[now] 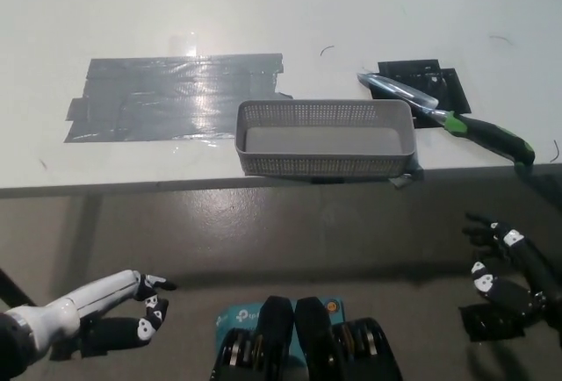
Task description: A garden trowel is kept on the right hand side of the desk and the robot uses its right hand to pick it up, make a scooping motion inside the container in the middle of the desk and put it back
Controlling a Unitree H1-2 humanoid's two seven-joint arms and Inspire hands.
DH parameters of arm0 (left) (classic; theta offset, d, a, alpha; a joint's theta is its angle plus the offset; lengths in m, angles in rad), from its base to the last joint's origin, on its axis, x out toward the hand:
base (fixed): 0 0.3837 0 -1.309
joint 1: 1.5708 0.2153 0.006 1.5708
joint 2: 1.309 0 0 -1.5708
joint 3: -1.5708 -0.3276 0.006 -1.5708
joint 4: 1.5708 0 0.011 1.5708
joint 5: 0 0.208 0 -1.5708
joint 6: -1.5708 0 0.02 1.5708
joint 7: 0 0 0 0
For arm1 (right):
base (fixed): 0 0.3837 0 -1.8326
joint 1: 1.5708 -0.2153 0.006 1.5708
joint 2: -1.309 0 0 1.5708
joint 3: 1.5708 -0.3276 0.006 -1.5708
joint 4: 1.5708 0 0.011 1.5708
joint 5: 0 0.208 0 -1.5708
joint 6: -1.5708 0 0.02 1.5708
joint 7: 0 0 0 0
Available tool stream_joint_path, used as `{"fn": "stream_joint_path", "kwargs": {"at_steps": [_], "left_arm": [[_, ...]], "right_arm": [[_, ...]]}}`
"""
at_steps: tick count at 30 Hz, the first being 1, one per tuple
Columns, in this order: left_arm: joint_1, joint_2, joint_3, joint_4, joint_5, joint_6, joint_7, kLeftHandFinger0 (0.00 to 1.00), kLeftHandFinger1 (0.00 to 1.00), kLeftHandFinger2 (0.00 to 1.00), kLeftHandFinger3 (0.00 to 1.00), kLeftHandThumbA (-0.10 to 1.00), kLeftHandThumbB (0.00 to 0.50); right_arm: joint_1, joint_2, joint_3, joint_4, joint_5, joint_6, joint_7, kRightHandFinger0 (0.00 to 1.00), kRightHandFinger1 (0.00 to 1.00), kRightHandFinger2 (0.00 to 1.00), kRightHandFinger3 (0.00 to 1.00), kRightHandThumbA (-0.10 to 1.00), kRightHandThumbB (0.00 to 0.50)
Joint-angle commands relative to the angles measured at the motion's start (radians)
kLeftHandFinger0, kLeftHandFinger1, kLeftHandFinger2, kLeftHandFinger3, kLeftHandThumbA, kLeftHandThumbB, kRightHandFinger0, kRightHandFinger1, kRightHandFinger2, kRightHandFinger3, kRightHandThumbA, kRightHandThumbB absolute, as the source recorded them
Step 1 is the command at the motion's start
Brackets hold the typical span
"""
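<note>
Green-and-black trowel (448,120) lies on the table (263,3), just right of the mesh container (325,164), handle tip at the table edge. Right hand (518,280) hovers in front of that edge, fingers spread, empty. Left hand (132,311) idle lower left, fingers loosely apart. Risk: an advancing hand could knock the handle and slide the trowel off.

White desk (263,3) w/ bare surface at back & far right; only raised obstacles are the mesh container (325,167) at front edge, mid-desk, & the garden trowel (450,121) lying angled just beside its right end, handle toward front-right edge.
</note>
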Motion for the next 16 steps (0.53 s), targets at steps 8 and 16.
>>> {"fn": "stream_joint_path", "kwargs": {"at_steps": [8,16], "left_arm": [[-0.001,0.027,-0.017,0.001,-0.058,0.013,0.104,0.95,0.86,0.93,1.0,1.0,0.403],[0.01,0.017,-0.014,0.008,-0.071,0.013,0.118,0.99,0.89,0.94,1.0,1.0,0.342]], "right_arm": [[-0.047,-0.077,0.028,0.025,-0.009,-0.085,-0.123,0.77,0.85,0.88,1.0,0.07,0.166],[-0.045,-0.093,0.049,0.023,-0.014,-0.053,-0.125,1.0,1.0,1.0,1.0,0.11,0.164]]}}
